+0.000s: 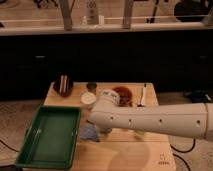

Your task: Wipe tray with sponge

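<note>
Robot's gripper (103,128), over the wooden desk (145,155)'s middle, clamped on small light-blue wavy sponge (90,133) beside large green plastic tray (30,150). Sponge looks light, squashy; pinch mid-body.

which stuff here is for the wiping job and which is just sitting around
For the job: tray, sponge, gripper down at the sponge, beside the tray.
Lying about: dark bowl, small dark cup, white cup, reddish bowl, white utensil.
</note>
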Controlling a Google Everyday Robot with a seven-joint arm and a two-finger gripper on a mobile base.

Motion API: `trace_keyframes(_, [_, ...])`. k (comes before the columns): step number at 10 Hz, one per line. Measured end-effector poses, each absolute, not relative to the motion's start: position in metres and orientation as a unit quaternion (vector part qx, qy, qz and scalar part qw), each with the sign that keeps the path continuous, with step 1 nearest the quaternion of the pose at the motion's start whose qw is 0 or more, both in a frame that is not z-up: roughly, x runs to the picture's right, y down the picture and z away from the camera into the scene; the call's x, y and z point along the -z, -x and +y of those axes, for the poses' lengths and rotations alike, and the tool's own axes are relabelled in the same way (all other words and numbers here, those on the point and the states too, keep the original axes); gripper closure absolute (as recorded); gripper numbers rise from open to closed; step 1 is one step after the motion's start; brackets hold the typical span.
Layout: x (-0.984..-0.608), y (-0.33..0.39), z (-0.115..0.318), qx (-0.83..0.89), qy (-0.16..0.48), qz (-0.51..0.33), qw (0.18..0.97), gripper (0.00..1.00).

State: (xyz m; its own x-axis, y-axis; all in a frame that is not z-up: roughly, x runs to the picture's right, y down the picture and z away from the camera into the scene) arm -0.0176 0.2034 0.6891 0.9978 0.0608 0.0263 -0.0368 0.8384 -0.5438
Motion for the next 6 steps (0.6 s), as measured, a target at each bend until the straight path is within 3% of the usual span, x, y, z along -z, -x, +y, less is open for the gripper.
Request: trace_keyframes(6, [-0.682,0.051,0.181,0.001,0.271,-0.027,0.962,0.99])
